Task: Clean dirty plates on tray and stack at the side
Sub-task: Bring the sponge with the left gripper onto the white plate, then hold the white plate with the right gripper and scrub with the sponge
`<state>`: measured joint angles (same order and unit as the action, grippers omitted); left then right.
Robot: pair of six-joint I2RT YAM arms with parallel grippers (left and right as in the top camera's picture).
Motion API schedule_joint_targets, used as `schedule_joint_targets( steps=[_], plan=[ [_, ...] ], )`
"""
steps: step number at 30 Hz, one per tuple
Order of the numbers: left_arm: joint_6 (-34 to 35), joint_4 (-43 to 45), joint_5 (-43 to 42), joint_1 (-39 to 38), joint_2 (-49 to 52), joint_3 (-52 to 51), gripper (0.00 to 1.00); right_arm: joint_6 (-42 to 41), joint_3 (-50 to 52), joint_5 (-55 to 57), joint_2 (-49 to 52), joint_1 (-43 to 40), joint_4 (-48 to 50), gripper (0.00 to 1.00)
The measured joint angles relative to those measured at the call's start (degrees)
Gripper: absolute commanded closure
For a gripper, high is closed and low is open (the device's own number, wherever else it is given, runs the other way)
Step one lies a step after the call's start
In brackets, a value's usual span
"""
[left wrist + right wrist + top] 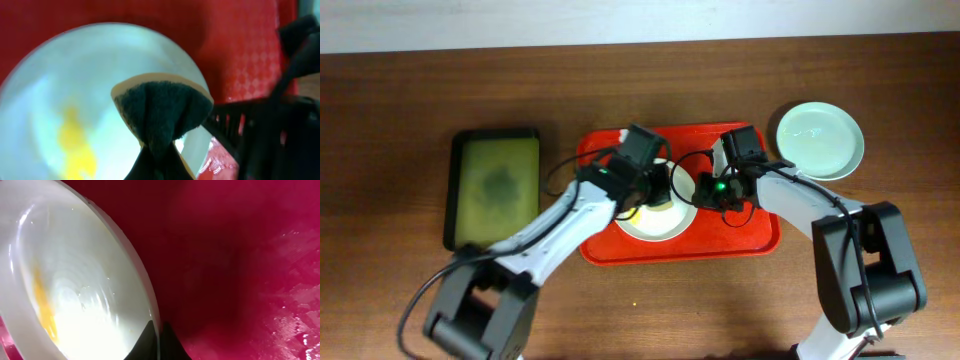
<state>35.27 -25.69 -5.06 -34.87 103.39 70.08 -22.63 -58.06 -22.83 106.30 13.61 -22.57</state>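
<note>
Sponge [160,112] over yellow-smeared plate [50,100] (inside red tray [240,50]); mint plate [820,138] on table [400,80].

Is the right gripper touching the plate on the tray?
Touching. Right wrist view: the right gripper clamps the plate by its rim, with no gap.

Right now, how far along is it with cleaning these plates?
Done, it seems: one mint-blue plate sits clean on the table beside the red tray. In hand: the smeared plate on the tray shows a yellow smear; the right hand pinches its rim while the left hand holds a dark sponge over it. Left: wipe that off and stack it with the mint one.
</note>
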Motion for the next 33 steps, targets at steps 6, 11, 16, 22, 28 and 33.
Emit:
schedule_joint_targets(
  steps=[6, 11, 16, 22, 28, 33],
  plan=[
    [0.9, 1.5, 2.7, -0.2, 4.6, 0.0, 1.0, -1.2, 0.0, -0.6, 0.6, -0.1, 0.5, 0.96],
    [1.0, 1.7, 5.1, -0.2, 5.1, 0.0, 1.0, -1.4, 0.0, -0.9, 0.7, -0.5, 0.5, 0.96],
    [1.0, 2.5, 6.0, -0.2, 5.1, 0.0, 1.0, -1.2, -0.2, -0.8, 0.7, -0.5, -0.1, 0.96],
    [1.0, 2.6, 6.2, -0.2, 5.1, 0.0, 1.0, -0.7, -1.4, 3.0, -0.7, -0.7, -6.4, 0.96],
    [1.0, 2.9, 6.2, -0.2, 5.1, 0.0, 1.0, 0.6, -1.4, 5.2, -1.3, -0.6, -7.6, 0.96],
    [1.0, 5.7, 6.2, -1.5, 6.7, 0.0, 1.0, 0.6, -1.4, 6.4, -1.4, 0.5, -6.9, 0.96]
  ],
)
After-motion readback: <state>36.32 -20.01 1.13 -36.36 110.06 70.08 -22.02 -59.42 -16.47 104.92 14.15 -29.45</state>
